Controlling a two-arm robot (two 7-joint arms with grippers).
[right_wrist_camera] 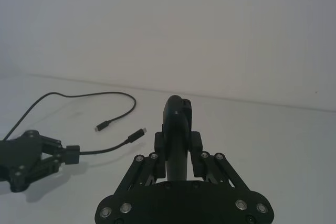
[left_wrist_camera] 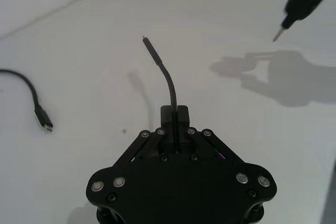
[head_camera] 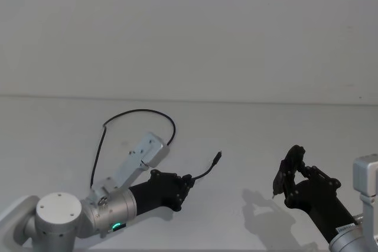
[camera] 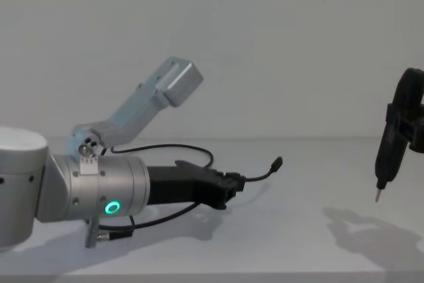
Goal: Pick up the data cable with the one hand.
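- Two grippers show in the head view. The left gripper (head_camera: 188,182), on the silver arm (head_camera: 109,208) with the green ring (head_camera: 117,226), sits low over the white table (head_camera: 248,128) at lower centre-left. Its jaws are closed on the data cable (head_camera: 142,110), a short way back from one end.
- Head view, cable: the free plug (head_camera: 218,156) projects past the fingertips toward the right. The remaining length loops around the far side of the arm and runs back down on the left.
- Head view, right side: the right gripper (head_camera: 293,175) hangs at lower right, well apart from the cable. Its jaws are closed on a pointed tool (head_camera: 283,172) whose tip aims down at the table.
- Left wrist view: the fingers (left_wrist_camera: 184,115) are pressed together with the cable (left_wrist_camera: 169,85) clamped between them. The held end curves away and stands clear of its own shadow. The second plug (left_wrist_camera: 44,121) lies flat on the table. The pointed tool (left_wrist_camera: 307,1) hangs farther off.
- Right wrist view: the fingers (right_wrist_camera: 195,142) clamp the pointed tool (right_wrist_camera: 176,111) from both sides. Farther off, the left gripper (right_wrist_camera: 72,153) grips the cable (right_wrist_camera: 113,94), and both plugs lie near each other.
- Chest view: the left gripper (camera: 232,182) holds the cable (camera: 262,177) above the table. The free plug (camera: 278,162) is raised. The pointed tool (camera: 384,164) hangs at the right edge, tip down.
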